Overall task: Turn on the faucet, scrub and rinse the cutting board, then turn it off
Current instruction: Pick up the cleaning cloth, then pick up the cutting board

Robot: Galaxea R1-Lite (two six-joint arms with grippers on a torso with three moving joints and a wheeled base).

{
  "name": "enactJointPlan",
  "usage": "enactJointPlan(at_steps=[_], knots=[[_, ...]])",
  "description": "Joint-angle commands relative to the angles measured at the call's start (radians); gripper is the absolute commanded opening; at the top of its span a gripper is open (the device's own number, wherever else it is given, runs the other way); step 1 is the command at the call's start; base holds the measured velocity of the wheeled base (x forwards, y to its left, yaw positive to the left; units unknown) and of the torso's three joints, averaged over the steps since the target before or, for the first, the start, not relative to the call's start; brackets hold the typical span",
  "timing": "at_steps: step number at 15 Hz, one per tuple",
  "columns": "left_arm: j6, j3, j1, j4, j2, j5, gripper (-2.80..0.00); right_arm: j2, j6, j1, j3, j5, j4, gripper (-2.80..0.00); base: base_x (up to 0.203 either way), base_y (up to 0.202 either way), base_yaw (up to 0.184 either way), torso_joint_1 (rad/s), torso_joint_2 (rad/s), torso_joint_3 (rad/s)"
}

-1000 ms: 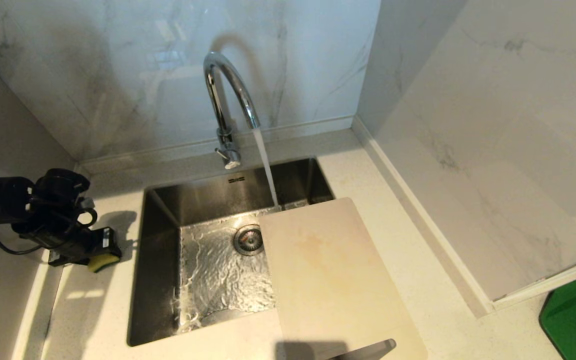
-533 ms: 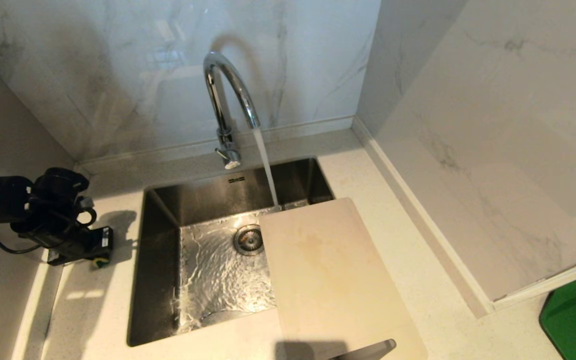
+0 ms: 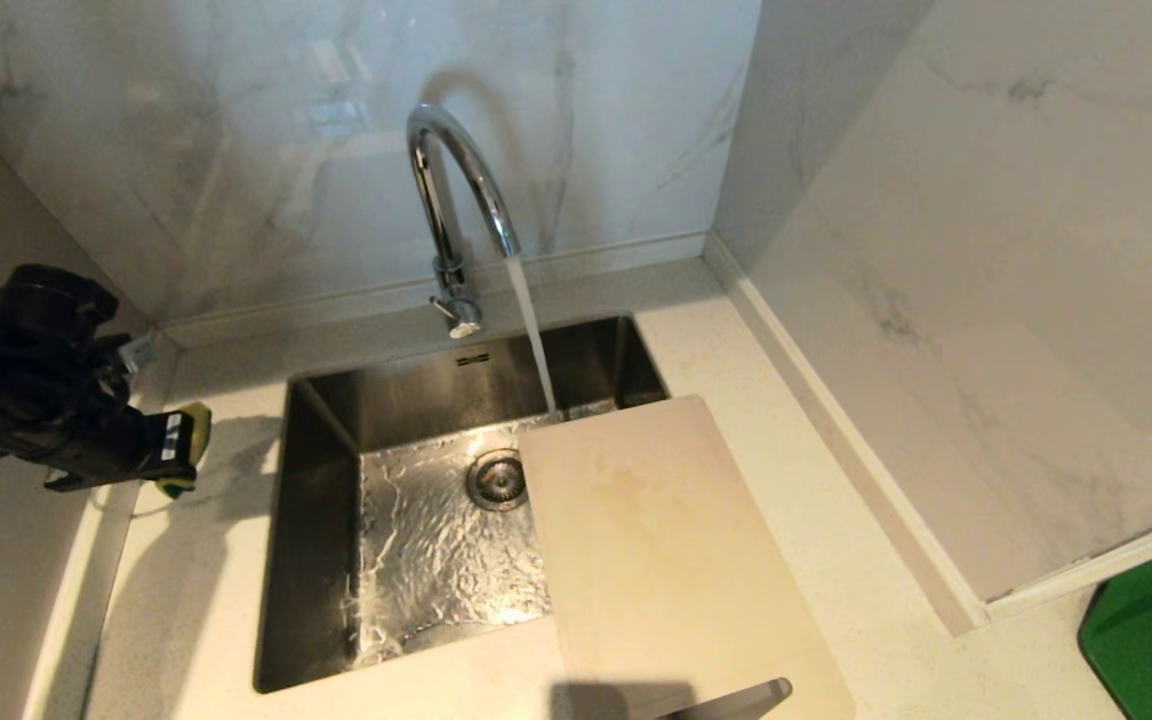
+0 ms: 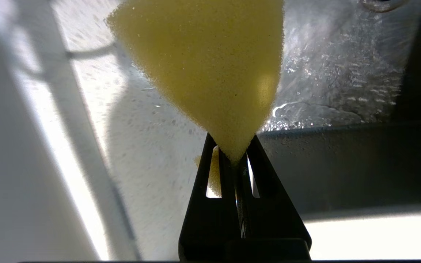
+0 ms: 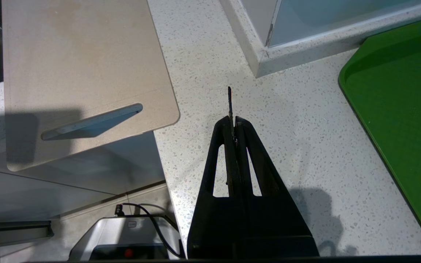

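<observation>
Chrome faucet (image 3: 456, 190) runs into the sink (image 3: 316, 560) while the board (image 3: 666, 560) bridges its right rim and the left gripper (image 3: 181, 450) hovers over the worktop's left edge. Left wrist: its fingers pinch the sponge (image 4: 210, 73), so scrubbing seems next, needing a carry to the board. Right wrist: the right gripper (image 5: 232, 124), fingers together and empty, hangs near the worktop's front edge.

White veined marble walls (image 3: 236, 150) around a pale speckled countertop (image 3: 786, 480), sunlit.

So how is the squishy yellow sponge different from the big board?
The sponge is small, yellow and pinched in the left tool, up off the counter beside the sink. The cutting board is large, flat and beige with a faint stain, lying partly over the sink with nothing holding it. The water stream lands in the sink by the board's far corner; the sponge is well away from it.
</observation>
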Motion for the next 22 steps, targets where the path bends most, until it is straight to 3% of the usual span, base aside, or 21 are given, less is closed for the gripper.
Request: enactJointPlan(at_steps=[1,3,7,14,22], knots=[[0.041,0.030,-0.012,0.010,-0.178,-0.001,-2.80,-0.002,0.000,0.000,0.000,0.000,0.001,-2.80,0.000,0.000,0.000,0.000,0.00,0.000],[0.089,0.072,-0.014,0.015,-0.292,-0.003,-2.80,-0.002,0.000,0.001,0.000,0.000,0.002,-2.80,0.000,0.000,0.000,0.000,0.00,0.000],[0.126,0.101,-0.015,0.095,-0.472,-0.004,-2.80,-0.002,0.000,0.000,0.000,0.000,0.002,-2.80,0.000,0.000,0.000,0.000,0.00,0.000],[0.133,0.180,-0.052,0.224,-0.778,-0.004,-2.80,-0.002,0.000,0.000,0.000,0.000,0.001,-2.80,0.000,0.000,0.000,0.000,0.00,0.000],[0.129,0.343,-0.057,0.262,-1.180,0.003,-2.80,-0.002,0.000,0.000,0.000,0.000,0.001,-2.80,0.000,0.000,0.000,0.000,0.00,0.000]])
